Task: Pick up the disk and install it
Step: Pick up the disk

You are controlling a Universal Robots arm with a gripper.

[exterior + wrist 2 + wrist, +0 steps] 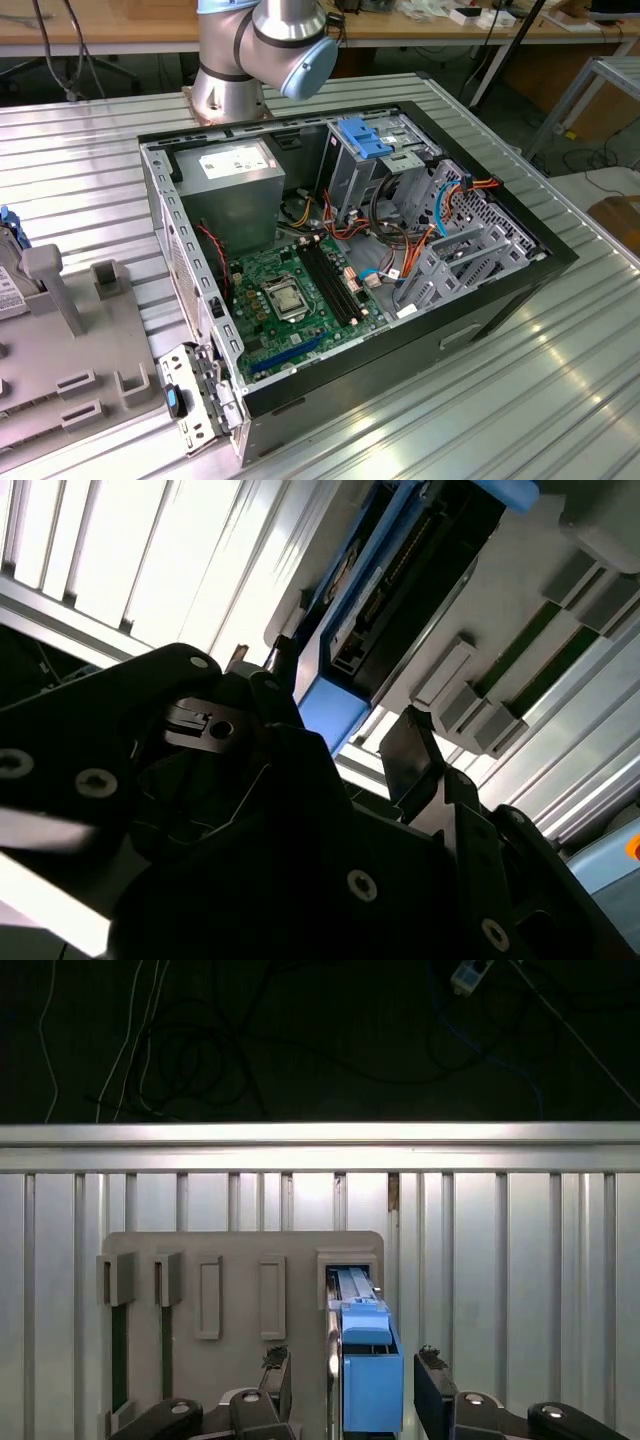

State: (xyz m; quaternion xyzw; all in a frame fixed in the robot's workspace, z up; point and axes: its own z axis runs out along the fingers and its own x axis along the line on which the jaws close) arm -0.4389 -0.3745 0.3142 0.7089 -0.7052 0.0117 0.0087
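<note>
The disk [366, 1380] stands on edge in a slot of the grey holder plate [240, 1260]. It has a dark body with bright blue rails. In both wrist views my gripper [352, 1385] is open and straddles the disk's near end. One dark finger [278, 1380] is on one side and the other finger [432, 1385] on the opposite side, each with a small gap to the rails. In the second wrist view the blue rail end [330, 705] sits between the fingertips of the gripper [345, 715], and the disk's dark face [420, 570] runs away beyond them.
An open computer case [350, 250] lies on the ribbed metal table [520, 390], with a blue-latched silver drive cage [375, 140], a grey power supply [235, 170] and a green motherboard [295, 295]. The arm's base [230, 70] stands behind it. The holder plate [60, 340] is at the exterior view's left.
</note>
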